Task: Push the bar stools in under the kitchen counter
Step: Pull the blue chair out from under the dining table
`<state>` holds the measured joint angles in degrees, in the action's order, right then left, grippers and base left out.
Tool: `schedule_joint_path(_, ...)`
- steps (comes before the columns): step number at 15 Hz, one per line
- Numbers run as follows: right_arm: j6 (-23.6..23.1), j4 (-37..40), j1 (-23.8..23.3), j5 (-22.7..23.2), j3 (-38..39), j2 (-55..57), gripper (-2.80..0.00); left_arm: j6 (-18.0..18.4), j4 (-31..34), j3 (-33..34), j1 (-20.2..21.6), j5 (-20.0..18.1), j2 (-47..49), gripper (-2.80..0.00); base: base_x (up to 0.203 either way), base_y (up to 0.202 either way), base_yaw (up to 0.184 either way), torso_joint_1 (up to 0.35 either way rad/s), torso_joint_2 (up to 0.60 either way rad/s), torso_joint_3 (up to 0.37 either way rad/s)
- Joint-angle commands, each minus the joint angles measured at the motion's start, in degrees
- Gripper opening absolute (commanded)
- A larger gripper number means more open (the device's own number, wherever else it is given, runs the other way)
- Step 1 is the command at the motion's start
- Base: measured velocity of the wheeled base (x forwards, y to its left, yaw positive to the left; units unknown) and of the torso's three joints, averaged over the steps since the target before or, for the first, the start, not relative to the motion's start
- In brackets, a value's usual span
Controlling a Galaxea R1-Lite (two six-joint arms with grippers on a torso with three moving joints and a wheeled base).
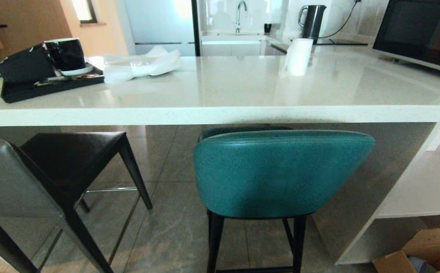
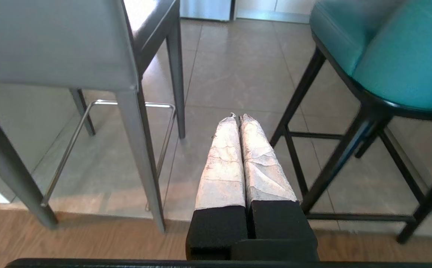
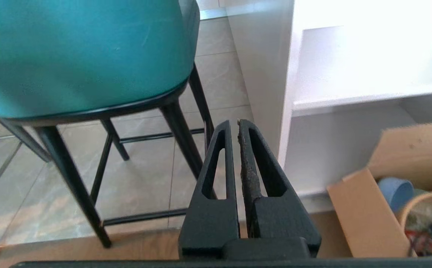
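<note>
The teal stool (image 1: 280, 170) stands at the near edge of the kitchen counter (image 1: 220, 113), its seat tucked under the slab and its rounded back just outside. The grey stool (image 1: 19, 182) stands to its left, nearer and angled. Both the left gripper (image 2: 237, 116) and right gripper (image 3: 237, 121) hang low above the floor with fingers pressed together, holding nothing.
</note>
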<state>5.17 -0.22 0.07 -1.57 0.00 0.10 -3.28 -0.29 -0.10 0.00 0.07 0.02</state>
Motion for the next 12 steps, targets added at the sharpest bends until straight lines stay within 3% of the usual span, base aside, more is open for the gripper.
schedule_joint_path(1,0.02,-0.04,0.01,-0.01,0.00,0.08,-2.80,-0.06,-0.06,0.01,0.00,0.01,-0.02,-2.80,0.000,0.000,0.000,0.000,0.00,0.000)
schedule_joint_path(12,0.02,-0.04,0.01,-0.01,0.00,0.08,-2.80,-0.06,-0.06,0.01,0.00,0.01,-0.02,-2.80,0.000,0.000,0.000,0.000,0.00,0.000)
